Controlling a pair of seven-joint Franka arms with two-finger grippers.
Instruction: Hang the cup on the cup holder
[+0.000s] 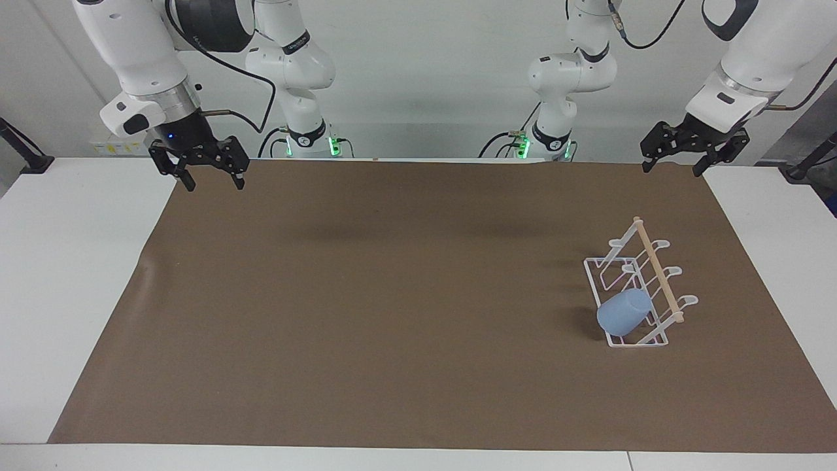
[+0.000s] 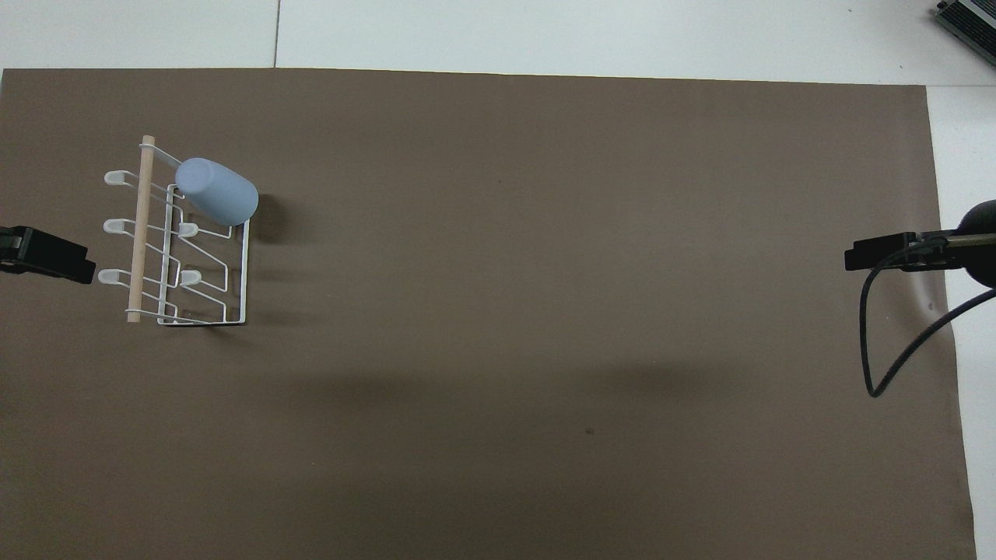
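The light-blue cup (image 1: pixel 624 313) sits tilted, mouth down, over a prong of the white wire cup holder (image 1: pixel 659 273), at the holder's end farthest from the robots. Both stand toward the left arm's end of the table. In the overhead view the cup (image 2: pixel 216 192) covers one prong of the holder (image 2: pixel 140 233). My left gripper (image 1: pixel 671 169) is open and empty, raised over the mat's edge nearest the robots, apart from the holder. Its tip shows in the overhead view (image 2: pixel 78 268). My right gripper (image 1: pixel 214 183) is open and empty, and waits over the mat's other corner.
A brown mat (image 1: pixel 392 314) covers most of the white table (image 1: pixel 65 275). The right arm's black cable (image 2: pixel 879 365) hangs in a loop over the mat's edge.
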